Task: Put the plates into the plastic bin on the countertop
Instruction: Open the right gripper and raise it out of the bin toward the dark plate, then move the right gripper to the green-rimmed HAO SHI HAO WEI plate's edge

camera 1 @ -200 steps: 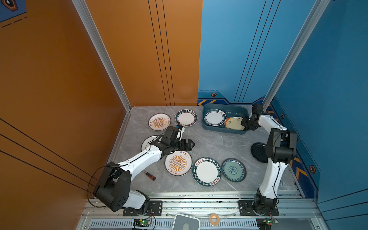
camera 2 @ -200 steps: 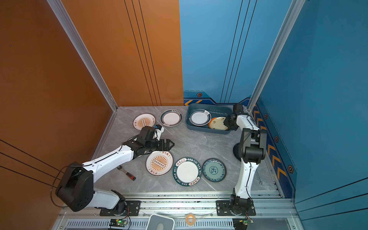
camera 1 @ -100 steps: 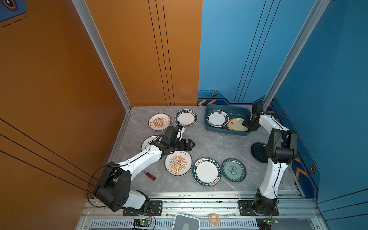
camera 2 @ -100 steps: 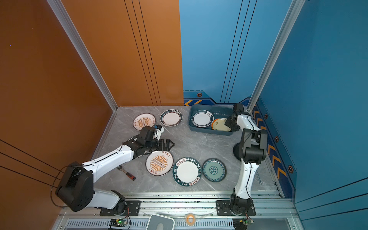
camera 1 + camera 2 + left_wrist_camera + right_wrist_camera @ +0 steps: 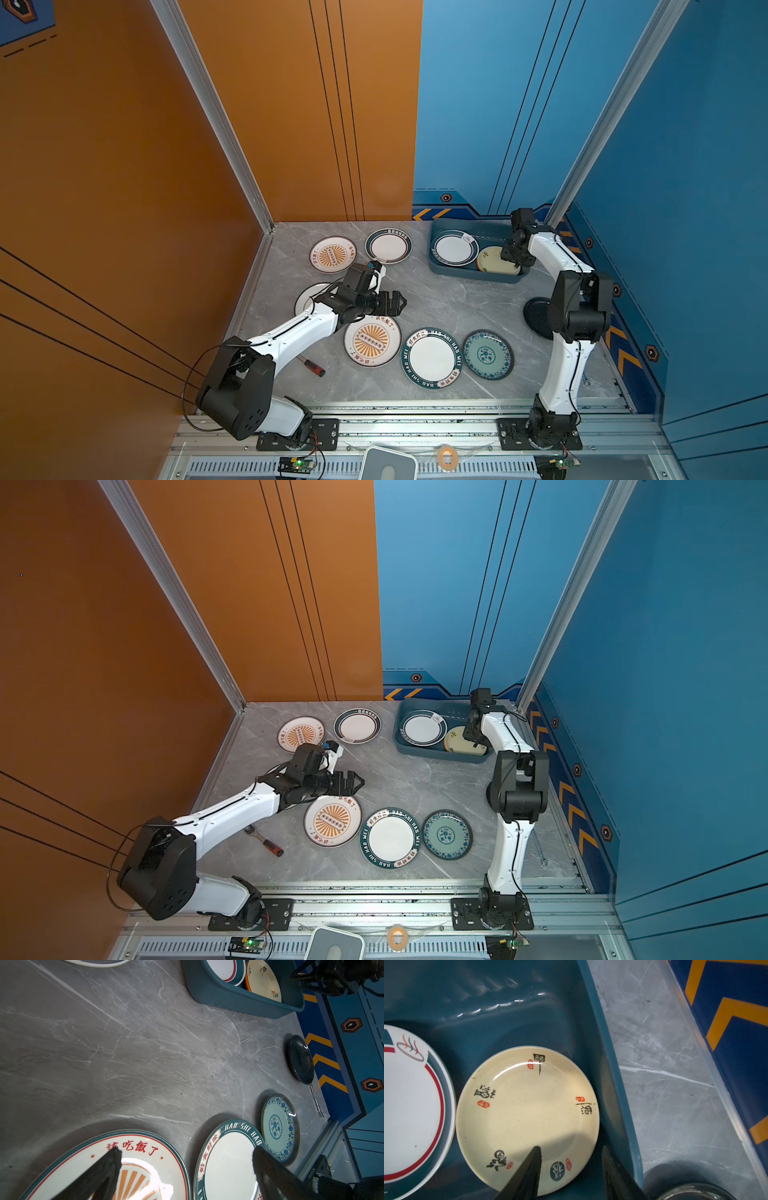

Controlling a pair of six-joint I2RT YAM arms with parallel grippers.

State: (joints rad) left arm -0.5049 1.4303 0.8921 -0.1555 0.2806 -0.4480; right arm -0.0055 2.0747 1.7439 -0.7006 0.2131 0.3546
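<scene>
Right of centre, in the plastic bin [image 5: 457, 275]: cream plate [image 5: 492, 258] now lies flat; right gripper [image 5: 571, 1148] jaws parted. Left gripper [image 5: 400, 303] unchanged, wide apart.

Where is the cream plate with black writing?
The cream plate lies inside the plastic bin, at its right end in both top views, beside a white plate.

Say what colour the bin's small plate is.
The small plate is cream with black writing and red stamps; clearest in right wrist view.

Black plate [image 5: 536, 318], right of frame: half hidden behind right arm [image 5: 577, 307]. White plate [image 5: 307, 293], left of centre: largely covered by left arm [image 5: 299, 332]; pattern not discernible.
</scene>
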